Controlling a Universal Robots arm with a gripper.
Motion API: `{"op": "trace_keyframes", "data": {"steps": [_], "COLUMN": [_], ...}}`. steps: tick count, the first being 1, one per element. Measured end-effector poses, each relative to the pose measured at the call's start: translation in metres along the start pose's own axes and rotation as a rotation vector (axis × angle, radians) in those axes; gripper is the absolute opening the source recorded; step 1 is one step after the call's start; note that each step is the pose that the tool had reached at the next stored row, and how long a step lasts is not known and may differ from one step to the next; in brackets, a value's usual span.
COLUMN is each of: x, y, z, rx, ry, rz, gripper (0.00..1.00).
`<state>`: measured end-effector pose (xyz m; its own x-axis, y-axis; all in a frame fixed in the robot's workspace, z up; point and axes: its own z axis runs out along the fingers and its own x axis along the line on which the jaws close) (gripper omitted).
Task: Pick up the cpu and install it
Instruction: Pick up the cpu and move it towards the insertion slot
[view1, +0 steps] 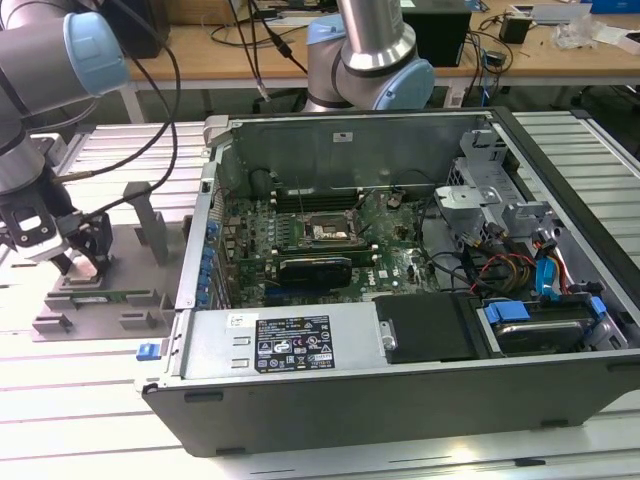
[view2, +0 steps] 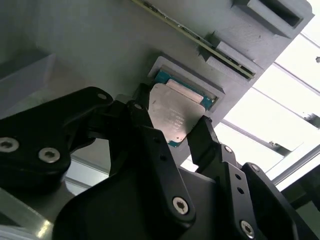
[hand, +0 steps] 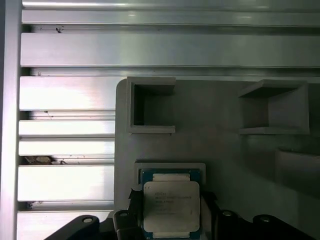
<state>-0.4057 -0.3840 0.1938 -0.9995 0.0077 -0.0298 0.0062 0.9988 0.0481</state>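
Observation:
The cpu (hand: 171, 206), a small square chip with a silver-grey top and a teal edge, lies in a shallow square seat of a grey fixture (hand: 215, 135). My gripper (hand: 170, 205) straddles it, a black finger pressed against each of two opposite edges. In the second wrist view the cpu (view2: 175, 112) sits between the fingers (view2: 146, 122) of the gripper (view2: 172, 127), still at the level of its seat. In the exterior view the gripper (view1: 82, 265) is low over the fixture (view1: 130, 235) at that view's left, away from the dark socket (view1: 325, 232) on the green motherboard (view1: 395, 265).
An open computer case (view1: 400, 390) fills the middle and the exterior view's right, with cables and drive cages inside. A long thin green memory stick (view1: 100, 297) lies in a slot of the fixture. Grey upright posts (view1: 150, 215) stand on the fixture. A second arm's base (view1: 370, 60) stands behind the case.

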Motion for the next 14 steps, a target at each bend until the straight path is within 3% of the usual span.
{"op": "trace_keyframes", "data": {"steps": [4,14], "x": [0.0001,-0.0007], "y": [0.0000,0.0011], "z": [-0.0015,-0.0235], "rx": [0.0005,0.0002], "ry": [0.0008,0.0003], "rz": [0.000,0.000], "gripper": [0.55,0.55]}}
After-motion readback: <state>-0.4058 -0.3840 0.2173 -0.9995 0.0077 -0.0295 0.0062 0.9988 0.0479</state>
